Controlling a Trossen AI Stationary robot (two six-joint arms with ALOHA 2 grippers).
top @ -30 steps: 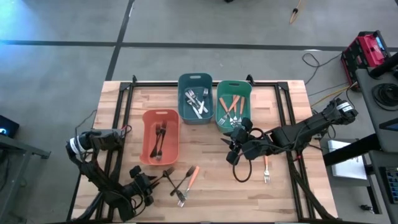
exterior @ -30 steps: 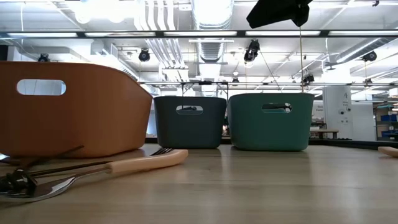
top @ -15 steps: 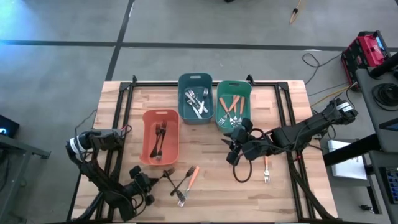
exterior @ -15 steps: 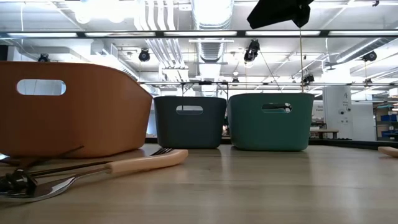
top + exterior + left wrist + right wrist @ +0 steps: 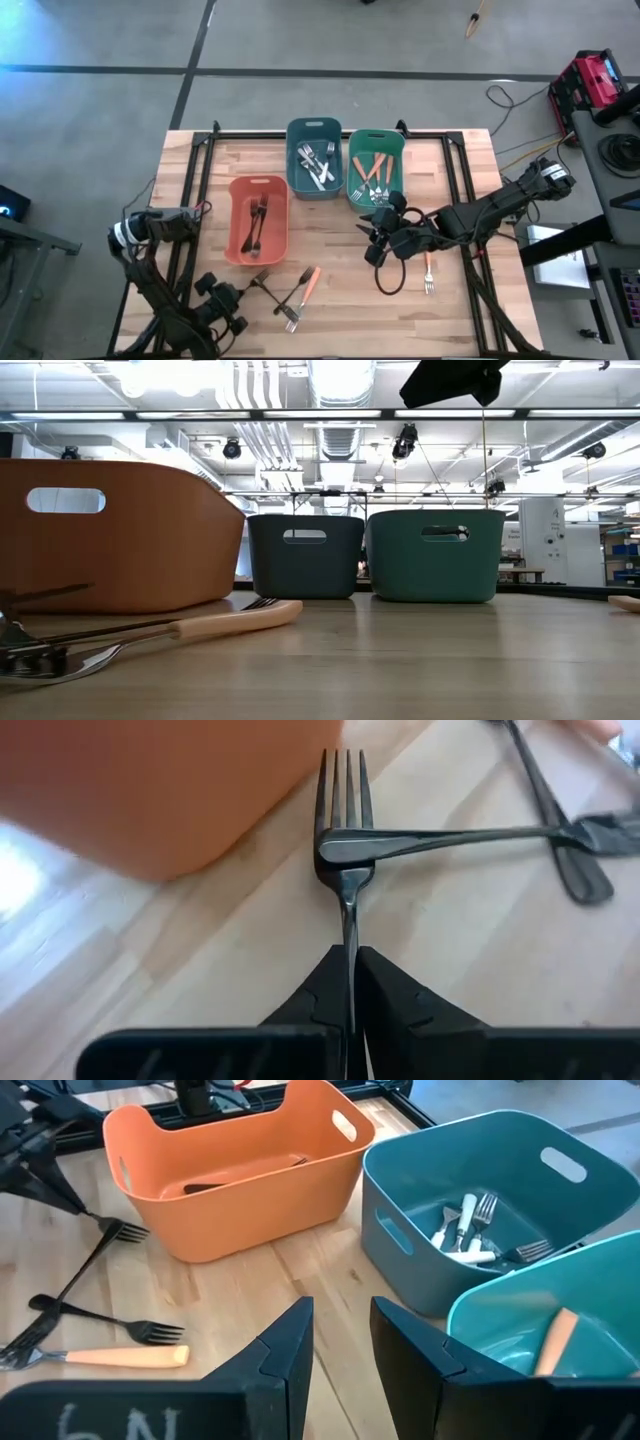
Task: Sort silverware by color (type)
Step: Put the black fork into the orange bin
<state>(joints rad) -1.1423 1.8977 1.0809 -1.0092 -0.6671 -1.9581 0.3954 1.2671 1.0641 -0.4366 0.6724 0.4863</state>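
A wooden table (image 5: 330, 300) seen from above holds 3 bins in its far half: a salmon bin (image 5: 258, 219) with dark forks inside, a blue bin (image 5: 314, 159) with silver pieces, and a green bin (image 5: 376, 166) with orange-handled pieces.

The left gripper (image 5: 352, 978) sits low at the near left corner, its fingers pinched tight on the handle of a dark fork (image 5: 342, 840) being lifted off the wood just beside the salmon bin. A second dark fork (image 5: 450, 835) rests across its neck. Close by lie a third dark fork (image 5: 291, 318) and an orange-handled fork (image 5: 310, 281).

The right gripper (image 5: 340, 1342) hovers near the green bin, fingers parted and holding nothing. Another orange-handled fork (image 5: 427, 270) lies just beside it.

Risk: lifting the pinched fork could drag or flip the fork lying across it, since the 2 touch. The thin handle could also twist in the grip.

Only the left wrist view shows the crossing and the grip clearly; from above, the pile reads as a small tangle. The low view shows bin walls but not their contents.
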